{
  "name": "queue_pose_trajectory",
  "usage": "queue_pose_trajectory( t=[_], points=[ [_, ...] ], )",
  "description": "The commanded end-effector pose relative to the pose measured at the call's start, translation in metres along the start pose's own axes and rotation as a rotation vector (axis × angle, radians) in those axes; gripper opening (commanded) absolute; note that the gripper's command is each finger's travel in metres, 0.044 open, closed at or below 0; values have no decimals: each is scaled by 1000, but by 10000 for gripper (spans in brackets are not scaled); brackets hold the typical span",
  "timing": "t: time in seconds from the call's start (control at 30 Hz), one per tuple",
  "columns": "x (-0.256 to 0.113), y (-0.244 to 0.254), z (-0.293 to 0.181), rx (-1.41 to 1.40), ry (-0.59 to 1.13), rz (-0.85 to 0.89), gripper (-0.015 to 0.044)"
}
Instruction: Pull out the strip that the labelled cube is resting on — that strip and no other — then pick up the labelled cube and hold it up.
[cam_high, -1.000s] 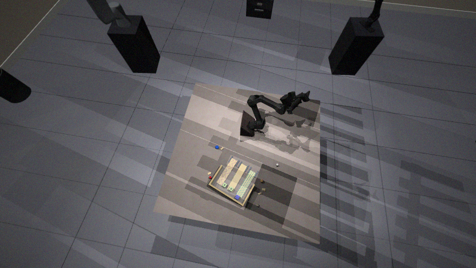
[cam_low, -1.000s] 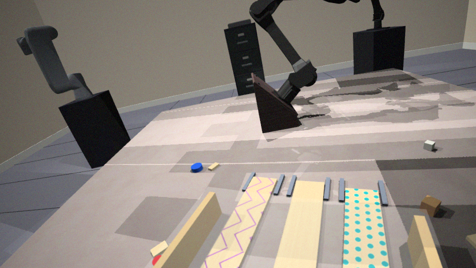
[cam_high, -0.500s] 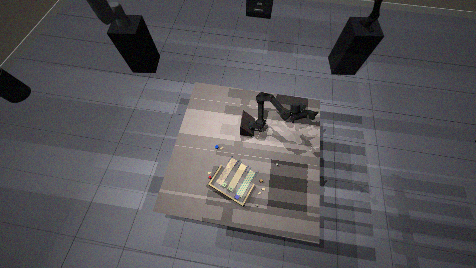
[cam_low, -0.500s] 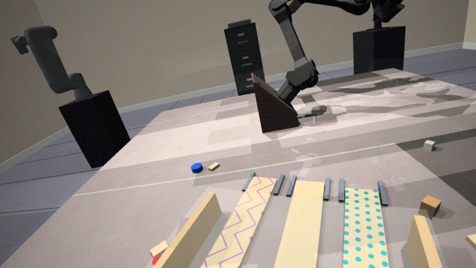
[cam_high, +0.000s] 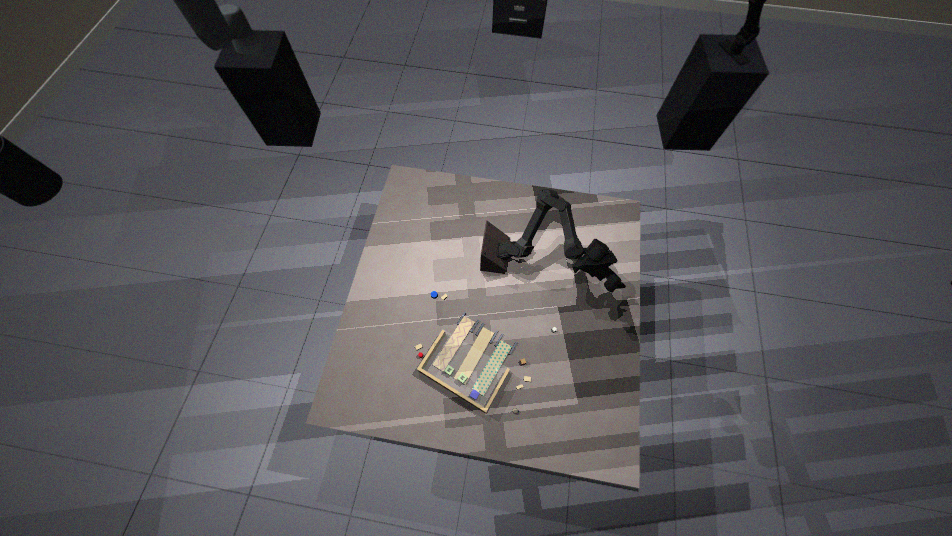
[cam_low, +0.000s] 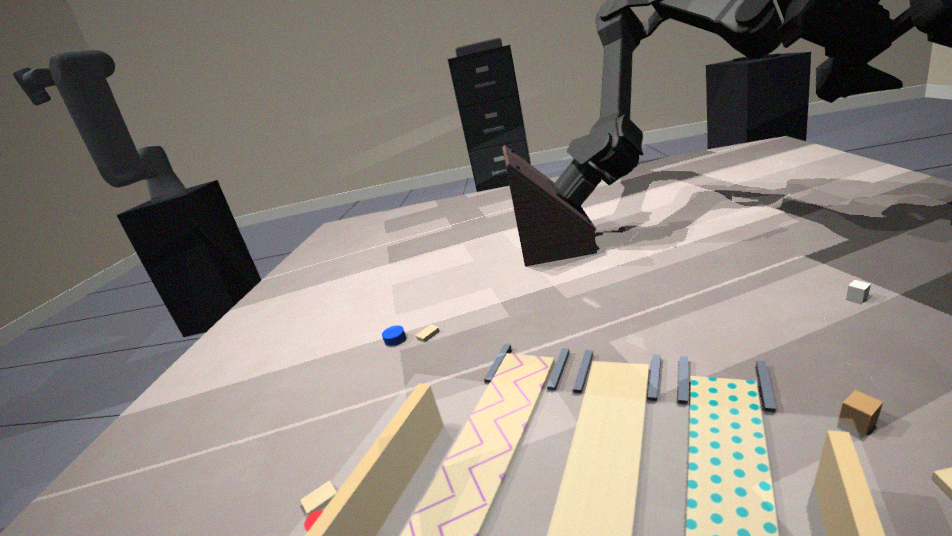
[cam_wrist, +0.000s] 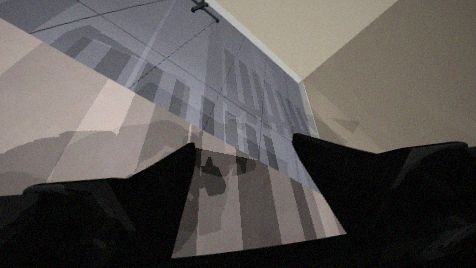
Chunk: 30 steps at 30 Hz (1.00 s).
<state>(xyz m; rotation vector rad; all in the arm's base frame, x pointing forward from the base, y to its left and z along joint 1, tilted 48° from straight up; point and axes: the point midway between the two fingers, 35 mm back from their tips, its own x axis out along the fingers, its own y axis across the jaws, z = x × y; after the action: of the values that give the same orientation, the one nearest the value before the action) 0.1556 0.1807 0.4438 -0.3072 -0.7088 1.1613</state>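
Observation:
Three strips lie side by side: a purple zigzag strip (cam_high: 457, 340) (cam_low: 492, 436), a plain strip (cam_high: 475, 354) (cam_low: 606, 452) and a teal-dotted strip (cam_high: 494, 365) (cam_low: 730, 459). In the top view, a green-and-white cube (cam_high: 449, 370) is at the front end of the zigzag strip, another green-and-white cube (cam_high: 462, 378) at that of the plain strip, and a blue cube (cam_high: 474, 394) at that of the dotted strip. Their labels are too small to read. My gripper (cam_high: 616, 284) (cam_wrist: 244, 143) is open and empty, raised at the table's right side, far from the strips.
A low wooden wall (cam_high: 453, 388) (cam_low: 383, 459) encloses the strips on three sides; short grey rails (cam_low: 582, 370) flank their back ends. Around it lie a blue disc (cam_high: 433, 294) (cam_low: 393, 335), a red piece (cam_high: 420, 354), a brown cube (cam_high: 522, 361) (cam_low: 860, 411) and a white cube (cam_high: 553, 329) (cam_low: 858, 291).

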Motion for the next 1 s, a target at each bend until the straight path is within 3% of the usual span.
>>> queue_pose_trajectory(
  t=[0.0, 0.23, 0.53, 0.97],
  points=[
    [-16, -32, -69, 135, 189, -100, 400],
    [-70, -72, -157, 348, 418, -287, 400],
    [-177, -97, -243, 657, 624, -583, 400],
    [-364, -62, -306, 1171, 696, -1119, 400]
  ],
)
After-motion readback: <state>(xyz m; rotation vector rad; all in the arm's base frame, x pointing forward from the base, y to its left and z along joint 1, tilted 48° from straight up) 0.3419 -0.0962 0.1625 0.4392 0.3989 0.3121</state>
